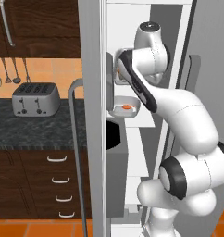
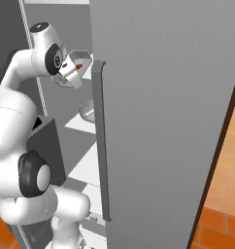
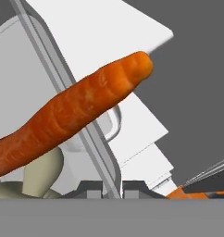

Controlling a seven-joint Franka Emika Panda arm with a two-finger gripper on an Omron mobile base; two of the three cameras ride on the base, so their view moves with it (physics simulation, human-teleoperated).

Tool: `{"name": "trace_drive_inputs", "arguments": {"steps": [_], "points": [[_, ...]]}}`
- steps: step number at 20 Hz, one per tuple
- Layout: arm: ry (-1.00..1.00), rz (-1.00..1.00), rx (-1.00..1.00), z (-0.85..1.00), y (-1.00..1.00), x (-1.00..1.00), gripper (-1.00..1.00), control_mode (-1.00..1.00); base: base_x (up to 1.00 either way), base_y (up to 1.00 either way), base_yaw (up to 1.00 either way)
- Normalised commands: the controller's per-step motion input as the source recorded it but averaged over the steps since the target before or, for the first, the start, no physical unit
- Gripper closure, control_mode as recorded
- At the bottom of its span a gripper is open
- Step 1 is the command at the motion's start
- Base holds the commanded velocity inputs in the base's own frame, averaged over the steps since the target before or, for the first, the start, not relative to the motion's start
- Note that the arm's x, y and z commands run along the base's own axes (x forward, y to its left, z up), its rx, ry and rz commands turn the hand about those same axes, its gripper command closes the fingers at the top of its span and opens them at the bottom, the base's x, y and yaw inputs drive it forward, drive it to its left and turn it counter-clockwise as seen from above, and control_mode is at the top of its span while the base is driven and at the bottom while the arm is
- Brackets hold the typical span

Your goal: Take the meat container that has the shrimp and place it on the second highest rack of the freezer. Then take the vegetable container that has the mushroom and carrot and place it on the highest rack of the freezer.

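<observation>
A: Two containers are in play; you have the vegetable container (image 3: 93, 134) in the gripper (image 3: 111, 187), fingers pinched on its clear rim; the carrot (image 3: 72, 113) and the mushroom (image 3: 40, 178) lie inside it, close to the lens.

B: And where does it sit in the freezer (image 1: 132, 139)?

A: Held up high inside the open compartment, at about the top rack in the left base view; the meat container (image 1: 125, 109) already rests on a rack just below, something orange in it, likely the shrimp (image 1: 127, 107), though it is too small to be sure.

B: How will it handle?

A: I'd judge it light and stiff, a thin clear plastic tray; the wall is smooth, so a rim pinch could slip or let it tilt; the carrot lies loose and could roll if you tip it; keep it level and take hold mid-rim.

B: Any labels?

A: None readable; no brand or writing on tray or door (image 2: 163, 121).
</observation>
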Motion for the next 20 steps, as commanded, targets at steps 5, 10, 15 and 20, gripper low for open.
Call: {"name": "trace_drive_inputs", "arguments": {"steps": [5, 10, 15, 20], "points": [[-0.14, -0.14, 0.14, 0.13, -0.42, 0.12, 1.00, -1.00, 0.00, 0.00, 0.00], [-0.06, -0.05, 0.03, 0.02, -0.17, 0.75, 1.00, -1.00, 0.00, 0.00, 0.00], [0.00, -0.04, 0.00, 0.00, -0.01, 0.67, 1.00, -1.00, 0.00, 0.00, 0.00], [-0.06, -0.03, 0.03, 0.14, 0.00, 0.18, 1.00, -1.00, 0.00, 0.00, 0.00]]}}
